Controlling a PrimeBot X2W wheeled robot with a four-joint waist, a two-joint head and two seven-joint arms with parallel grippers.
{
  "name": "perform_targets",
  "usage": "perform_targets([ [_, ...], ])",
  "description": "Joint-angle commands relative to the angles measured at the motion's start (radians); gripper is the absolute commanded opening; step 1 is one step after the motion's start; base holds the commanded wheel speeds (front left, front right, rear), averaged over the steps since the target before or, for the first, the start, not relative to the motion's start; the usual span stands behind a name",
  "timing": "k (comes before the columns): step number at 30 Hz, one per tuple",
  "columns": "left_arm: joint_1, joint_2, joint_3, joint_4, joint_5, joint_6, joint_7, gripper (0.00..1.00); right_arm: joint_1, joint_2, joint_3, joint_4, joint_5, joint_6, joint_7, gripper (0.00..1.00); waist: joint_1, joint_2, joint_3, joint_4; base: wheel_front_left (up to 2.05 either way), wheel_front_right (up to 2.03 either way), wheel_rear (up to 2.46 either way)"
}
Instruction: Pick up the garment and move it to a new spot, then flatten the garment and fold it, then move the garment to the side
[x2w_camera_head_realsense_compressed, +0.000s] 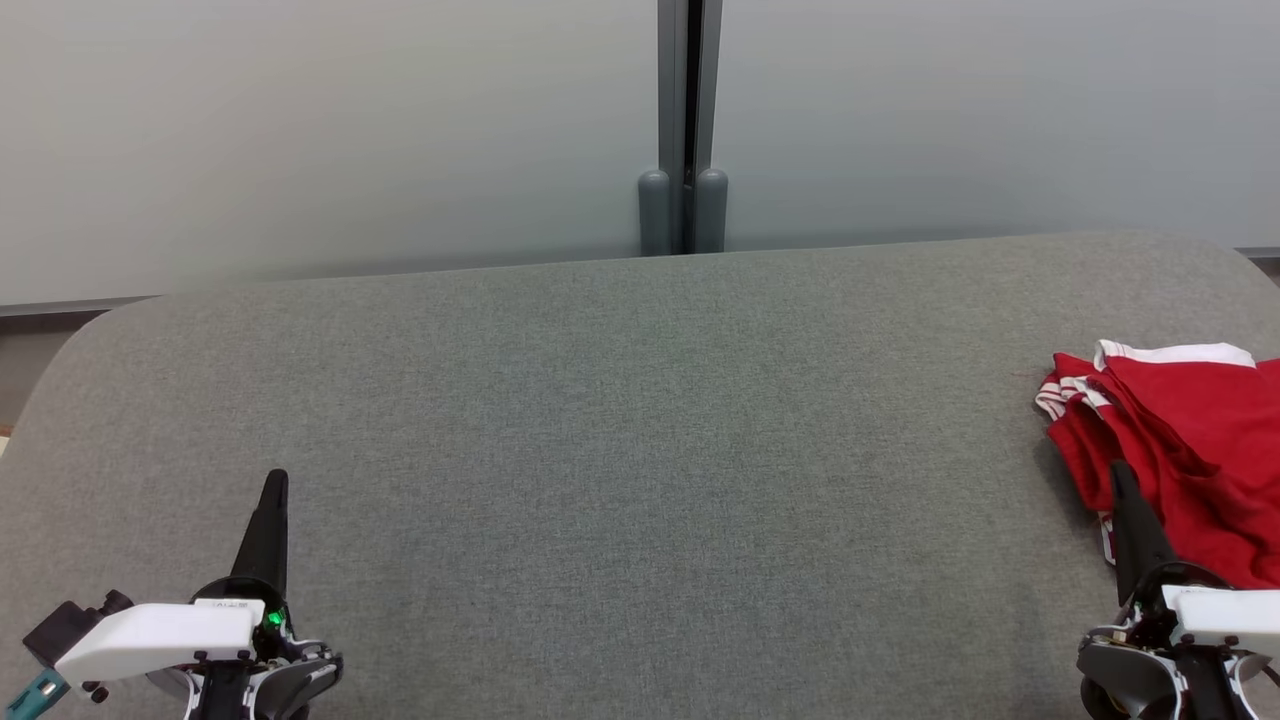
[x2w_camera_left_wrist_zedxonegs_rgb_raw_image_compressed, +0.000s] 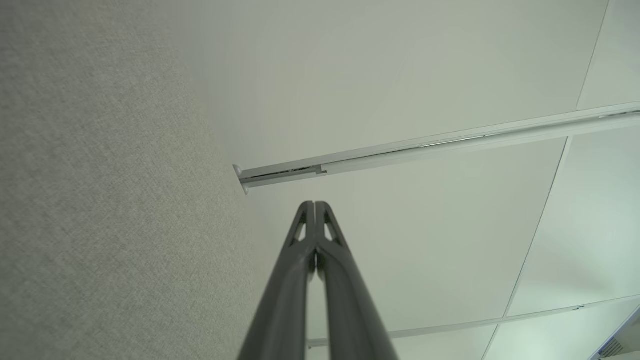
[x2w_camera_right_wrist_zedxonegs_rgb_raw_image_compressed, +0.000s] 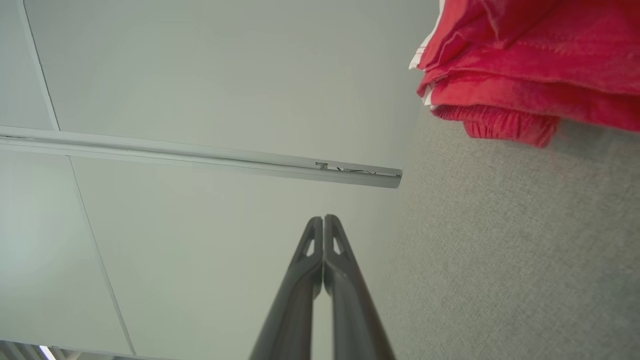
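The garment (x2w_camera_head_realsense_compressed: 1185, 450) is red with white trim and lies folded in a compact stack at the right edge of the grey surface (x2w_camera_head_realsense_compressed: 620, 440); its layered edge (x2w_camera_right_wrist_zedxonegs_rgb_raw_image_compressed: 525, 65) shows at the top right of the right wrist view. My right gripper (x2w_camera_head_realsense_compressed: 1120, 475) is shut with nothing in it, its tip overlapping the garment's near left edge in the head view; its fingertips (x2w_camera_right_wrist_zedxonegs_rgb_raw_image_compressed: 323, 220) meet in the right wrist view. At the lower left my left gripper (x2w_camera_head_realsense_compressed: 276, 480) is shut and empty, far from the garment, fingertips (x2w_camera_left_wrist_zedxonegs_rgb_raw_image_compressed: 315, 205) pressed together.
The grey fabric surface has rounded far corners and a wide bare stretch between the two grippers. Pale wall panels (x2w_camera_head_realsense_compressed: 330, 130) with a dark grey vertical post (x2w_camera_head_realsense_compressed: 683, 130) stand behind it.
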Motion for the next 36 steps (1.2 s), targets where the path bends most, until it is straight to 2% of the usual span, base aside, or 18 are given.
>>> perform_targets([
  [1,-0.023,0.000,0.009,-0.001,-0.023,-0.010,0.004,0.00,-0.015,-0.002,-0.006,0.004,0.020,0.000,0.007,0.00,0.0000,-0.0001,0.001,-0.001,0.00,0.00,0.00],
  [17,-0.039,-0.012,0.038,0.009,-0.115,-0.030,0.028,0.00,-0.032,0.003,-0.016,0.021,0.120,0.000,0.016,0.00,0.0000,-0.0001,0.009,-0.006,0.00,0.00,0.00],
  [36,-0.037,-0.014,0.041,0.009,-0.106,-0.030,0.031,0.00,-0.032,0.003,-0.016,0.021,0.113,0.000,0.017,0.00,0.0000,-0.0001,0.009,-0.006,0.00,0.00,0.00],
])
